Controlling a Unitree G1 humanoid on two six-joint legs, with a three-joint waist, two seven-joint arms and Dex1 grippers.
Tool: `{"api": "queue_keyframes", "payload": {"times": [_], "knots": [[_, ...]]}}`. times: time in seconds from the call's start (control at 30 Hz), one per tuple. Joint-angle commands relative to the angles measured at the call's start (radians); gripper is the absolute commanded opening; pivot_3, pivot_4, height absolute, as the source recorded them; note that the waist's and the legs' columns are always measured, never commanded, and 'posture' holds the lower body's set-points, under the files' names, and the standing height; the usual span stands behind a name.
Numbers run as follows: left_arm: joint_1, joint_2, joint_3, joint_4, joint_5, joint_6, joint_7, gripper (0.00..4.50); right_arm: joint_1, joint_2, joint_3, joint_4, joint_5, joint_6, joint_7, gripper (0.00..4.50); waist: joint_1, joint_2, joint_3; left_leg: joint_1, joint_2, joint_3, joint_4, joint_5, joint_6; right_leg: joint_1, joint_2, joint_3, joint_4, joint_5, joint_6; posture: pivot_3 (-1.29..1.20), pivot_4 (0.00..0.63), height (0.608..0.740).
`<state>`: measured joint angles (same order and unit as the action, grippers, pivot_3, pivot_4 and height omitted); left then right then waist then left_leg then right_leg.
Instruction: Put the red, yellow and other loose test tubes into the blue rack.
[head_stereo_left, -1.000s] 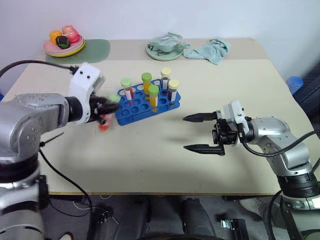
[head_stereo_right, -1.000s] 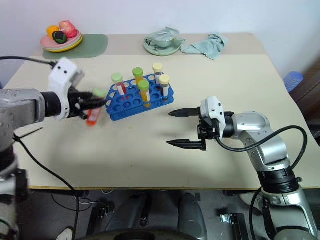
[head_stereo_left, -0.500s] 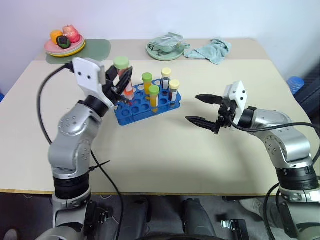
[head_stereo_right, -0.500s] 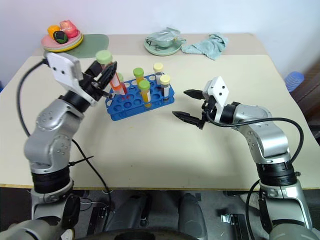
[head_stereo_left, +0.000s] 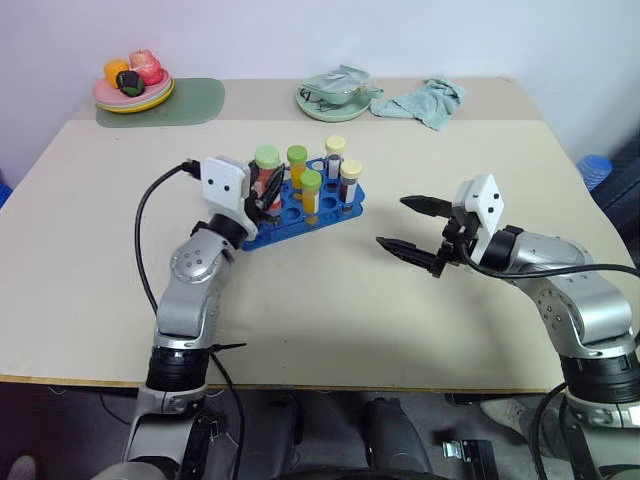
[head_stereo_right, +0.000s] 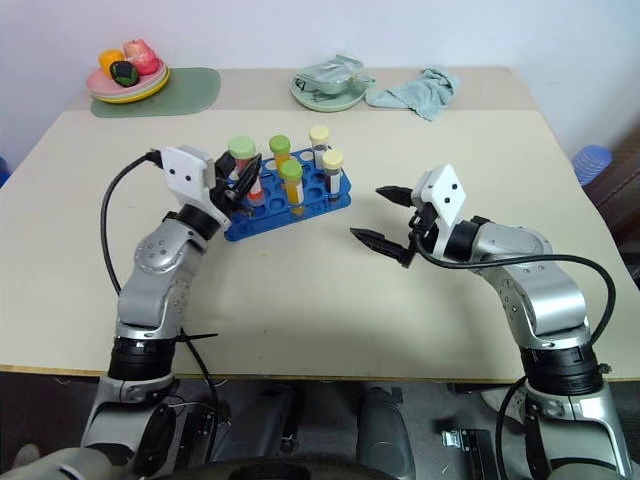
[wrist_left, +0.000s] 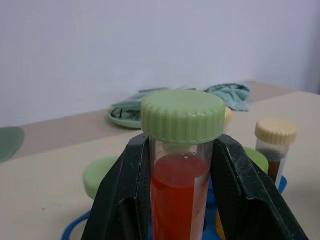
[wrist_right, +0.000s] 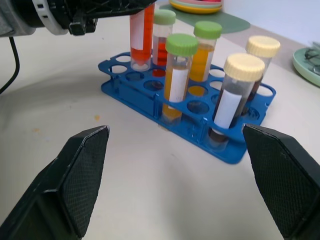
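Left hand (head_stereo_right: 243, 177) clamps red tube (head_stereo_right: 243, 170) upright over blue rack (head_stereo_right: 290, 203) near-left holes. Right hand (head_stereo_right: 384, 215) spread wide, empty, above bench (head_stereo_right: 300, 290), right of rack.

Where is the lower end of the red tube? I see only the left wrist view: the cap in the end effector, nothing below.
Observer: The red tube has its lower end at a hole in the outer row of the blue rack; how deep, I cannot tell.
Operator: How many tubes stand in the rack?
Observer: Five others: a second red one, two orange, two dark.
Operator: And the right end effector?
Observer: The right end effector is open and empty, above the table beside the rack.
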<state>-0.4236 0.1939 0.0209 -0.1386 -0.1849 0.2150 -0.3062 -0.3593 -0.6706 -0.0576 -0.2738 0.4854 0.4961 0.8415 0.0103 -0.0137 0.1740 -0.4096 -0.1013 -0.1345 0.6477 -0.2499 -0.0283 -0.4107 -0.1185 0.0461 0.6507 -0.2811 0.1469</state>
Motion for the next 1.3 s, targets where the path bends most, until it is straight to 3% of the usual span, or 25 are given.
{"api": "queue_keyframes", "payload": {"times": [0.03,0.37,1.3], "knots": [[0.019,0.005,-0.007,-0.022,0.010,-0.044,-0.012,1.61,0.000,-0.019,-0.045,-0.028,0.007,-0.019,0.004,4.37,0.000,0.000,0.000,0.000,0.000,0.000,0.000,0.000,0.000,0.000,0.000,0.000,0.000,0.000,0.000,0.00,0.150,0.740],[0.089,0.026,-0.013,-0.003,0.039,-0.071,-0.018,1.61,-0.008,-0.011,-0.038,-0.002,-0.004,-0.045,0.011,4.37,0.000,0.001,-0.001,0.001,0.000,0.000,0.000,0.000,0.000,0.001,0.000,0.000,0.000,0.000,0.000,0.00,0.150,0.740],[0.058,0.022,-0.022,0.027,0.046,-0.034,0.002,1.61,-0.035,-0.007,-0.033,0.014,-0.011,-0.050,0.016,4.37,0.000,0.001,-0.001,0.002,0.000,0.000,0.000,-0.001,0.001,0.001,0.000,0.000,0.000,0.000,0.000,0.00,0.150,0.740]]}}
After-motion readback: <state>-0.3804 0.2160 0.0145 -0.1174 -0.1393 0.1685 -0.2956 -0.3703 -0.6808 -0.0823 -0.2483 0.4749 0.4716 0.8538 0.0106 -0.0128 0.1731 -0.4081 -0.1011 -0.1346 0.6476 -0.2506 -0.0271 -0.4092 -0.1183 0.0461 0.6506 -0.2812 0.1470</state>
